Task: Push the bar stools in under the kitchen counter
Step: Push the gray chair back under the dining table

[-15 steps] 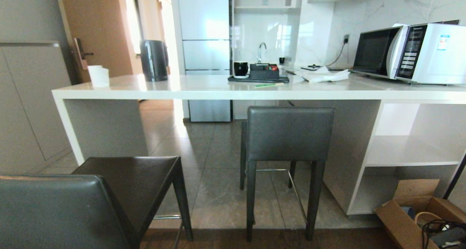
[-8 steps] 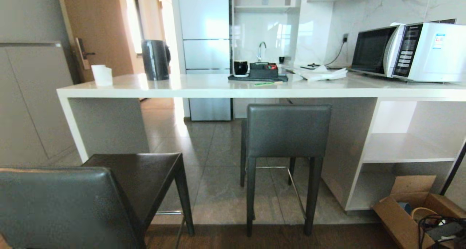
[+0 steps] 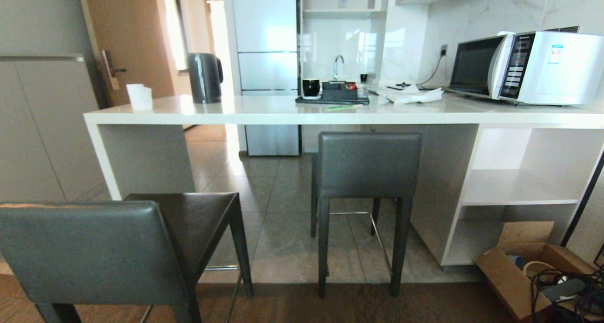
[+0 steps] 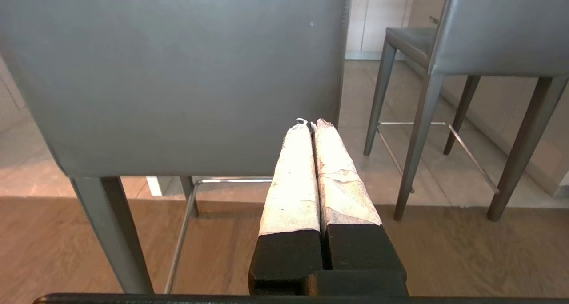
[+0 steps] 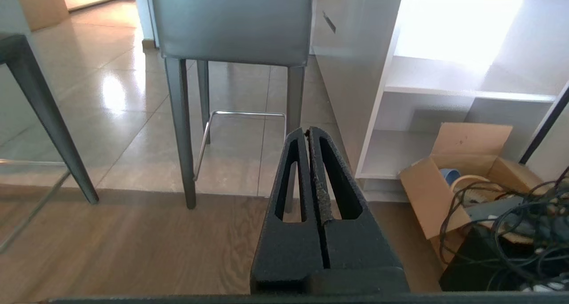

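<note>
Two bar stools stand before the white kitchen counter (image 3: 283,117). The right bar stool (image 3: 369,165) has its seat tucked under the counter top, grey backrest facing me. The left bar stool (image 3: 89,247) stands well back from the counter on the wood floor, close to me. My left gripper (image 4: 311,122) is shut and empty, pointing at the lower corner of the near stool's backrest (image 4: 178,73); whether it touches I cannot tell. My right gripper (image 5: 307,131) is shut and empty, low, facing the tucked stool (image 5: 231,24). Neither arm shows in the head view.
On the counter stand a microwave (image 3: 528,68), a black kettle (image 3: 204,77), a tray with a mug (image 3: 332,94) and a white cup (image 3: 140,97). An open cardboard box (image 3: 524,261) with cables (image 3: 561,290) lies on the floor at right, beside the white shelves (image 3: 514,191).
The whole head view has shifted: the camera has backed away and turned slightly. The counter looks farther off and more of the near stool's backrest and wood floor shows. Nothing on the counter moved.
</note>
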You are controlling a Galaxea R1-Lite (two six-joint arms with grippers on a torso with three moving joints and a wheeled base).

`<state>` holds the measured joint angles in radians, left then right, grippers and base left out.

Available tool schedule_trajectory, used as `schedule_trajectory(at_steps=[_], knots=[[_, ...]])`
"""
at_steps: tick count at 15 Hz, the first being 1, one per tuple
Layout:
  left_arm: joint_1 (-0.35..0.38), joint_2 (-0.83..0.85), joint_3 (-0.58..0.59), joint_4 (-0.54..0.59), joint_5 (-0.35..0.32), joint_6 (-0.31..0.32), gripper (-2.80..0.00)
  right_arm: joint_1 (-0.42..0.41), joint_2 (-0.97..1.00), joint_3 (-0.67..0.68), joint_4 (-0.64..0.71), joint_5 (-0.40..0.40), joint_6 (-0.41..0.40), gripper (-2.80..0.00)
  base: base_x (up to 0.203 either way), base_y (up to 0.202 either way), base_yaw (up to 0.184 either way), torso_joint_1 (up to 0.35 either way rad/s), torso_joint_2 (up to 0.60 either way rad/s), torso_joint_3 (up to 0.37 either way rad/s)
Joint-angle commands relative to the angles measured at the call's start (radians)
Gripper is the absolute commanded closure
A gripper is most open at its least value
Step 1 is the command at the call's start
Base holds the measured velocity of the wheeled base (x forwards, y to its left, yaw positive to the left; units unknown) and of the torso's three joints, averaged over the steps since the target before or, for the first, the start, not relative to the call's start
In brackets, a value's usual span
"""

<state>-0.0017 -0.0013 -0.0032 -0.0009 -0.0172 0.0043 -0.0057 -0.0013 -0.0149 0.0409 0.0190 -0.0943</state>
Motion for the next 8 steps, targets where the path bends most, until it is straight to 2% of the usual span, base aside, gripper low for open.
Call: schedule_trajectory(at_steps=[1, 2, 8], knots=[[0.000, 0.001, 0.000, -0.001, 0.000, 0.000, 0.00, 0.000, 0.001, 0.000, 0.001, 0.001, -0.001, 0.00, 0.002, 0.057, 0.003, 0.005, 0.01, 0.002], [0.000, 0.001, 0.000, -0.001, 0.000, 0.000, 0.00, 0.000, 0.001, 0.000, 0.001, 0.001, -0.001, 0.00, 0.001, 0.119, 0.001, -0.002, 0.00, 0.002], [0.000, 0.001, 0.000, -0.001, 0.000, 0.002, 0.00, 0.000, 0.001, 0.000, 0.001, -0.001, -0.001, 0.00, 0.000, 0.197, -0.001, 0.004, 0.00, 0.001]])
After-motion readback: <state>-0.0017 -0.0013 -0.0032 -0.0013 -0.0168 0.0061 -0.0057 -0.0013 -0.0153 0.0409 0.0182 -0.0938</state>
